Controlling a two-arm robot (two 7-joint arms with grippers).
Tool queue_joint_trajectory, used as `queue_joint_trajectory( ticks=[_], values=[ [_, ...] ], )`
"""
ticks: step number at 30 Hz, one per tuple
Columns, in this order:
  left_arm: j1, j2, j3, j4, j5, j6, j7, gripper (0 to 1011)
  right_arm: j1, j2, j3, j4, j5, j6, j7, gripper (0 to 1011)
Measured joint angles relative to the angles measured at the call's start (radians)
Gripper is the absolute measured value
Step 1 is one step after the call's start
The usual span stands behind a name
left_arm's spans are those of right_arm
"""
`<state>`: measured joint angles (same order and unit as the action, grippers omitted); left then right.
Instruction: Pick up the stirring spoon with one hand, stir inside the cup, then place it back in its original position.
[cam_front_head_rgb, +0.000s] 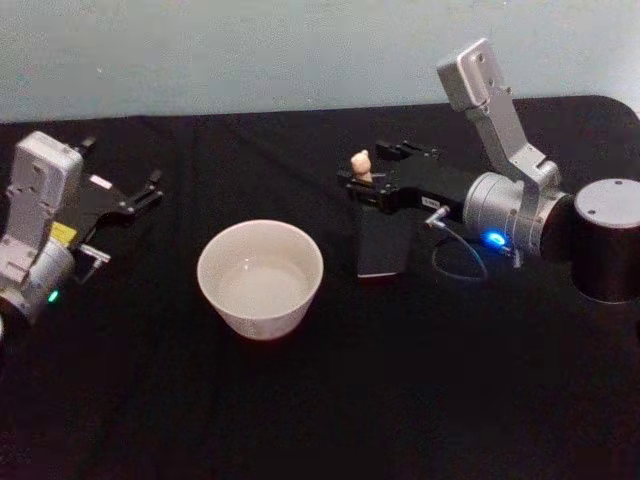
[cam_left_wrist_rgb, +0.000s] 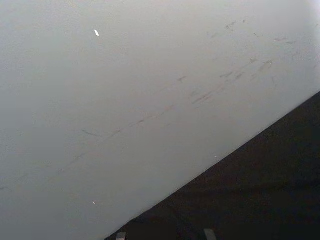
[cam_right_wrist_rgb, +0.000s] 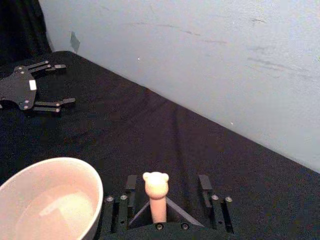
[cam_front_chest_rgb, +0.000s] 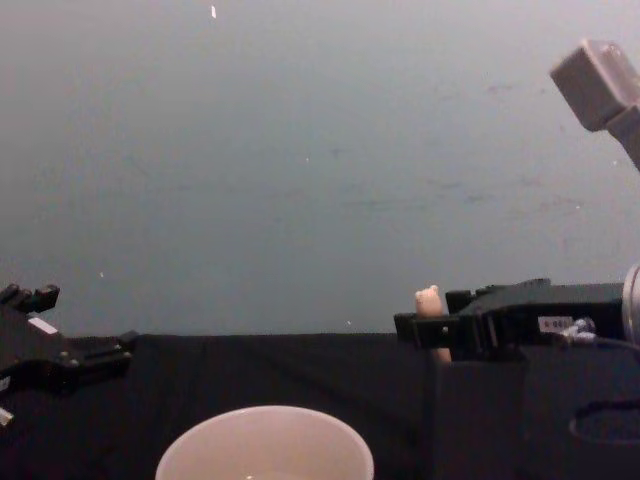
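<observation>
While the spoon stands upright in the box, right of the cup, the right gripper straddles its handle below the bear head, fingers spread and not touching. I judge pick-up pending; next I clench on the handle and lift straight. Left gripper is parked far left, released

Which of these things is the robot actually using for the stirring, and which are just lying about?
In the job:
stirring spoon, standing in the dark holder box
cream cup
right hand, open around the spoon's handle

Just there:
left hand, parked open at the far left
black tablecloth
</observation>
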<state>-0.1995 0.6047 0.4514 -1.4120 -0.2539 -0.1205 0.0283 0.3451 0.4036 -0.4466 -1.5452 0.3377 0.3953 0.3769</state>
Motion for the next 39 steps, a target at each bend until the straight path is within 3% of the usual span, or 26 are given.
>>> queue_joint_trajectory(
  ticks=[8, 15, 18, 39],
  values=[
    [0.000, 0.000, 0.000, 0.000, 0.000, 0.000, 0.000, 1001, 0.000, 0.000, 0.000, 0.000, 0.000, 0.000, 0.000, 548],
    [0.000, 0.000, 0.000, 0.000, 0.000, 0.000, 0.000, 1001, 0.000, 0.000, 0.000, 0.000, 0.001, 0.000, -0.001, 280],
    [0.000, 0.000, 0.000, 0.000, 0.000, 0.000, 0.000, 1001, 0.000, 0.000, 0.000, 0.000, 0.001, 0.000, -0.001, 233],
    [0.000, 0.000, 0.000, 0.000, 0.000, 0.000, 0.000, 1002, -0.014, 0.002, 0.013, -0.016, 0.011, -0.014, -0.001, 221]
  ],
)
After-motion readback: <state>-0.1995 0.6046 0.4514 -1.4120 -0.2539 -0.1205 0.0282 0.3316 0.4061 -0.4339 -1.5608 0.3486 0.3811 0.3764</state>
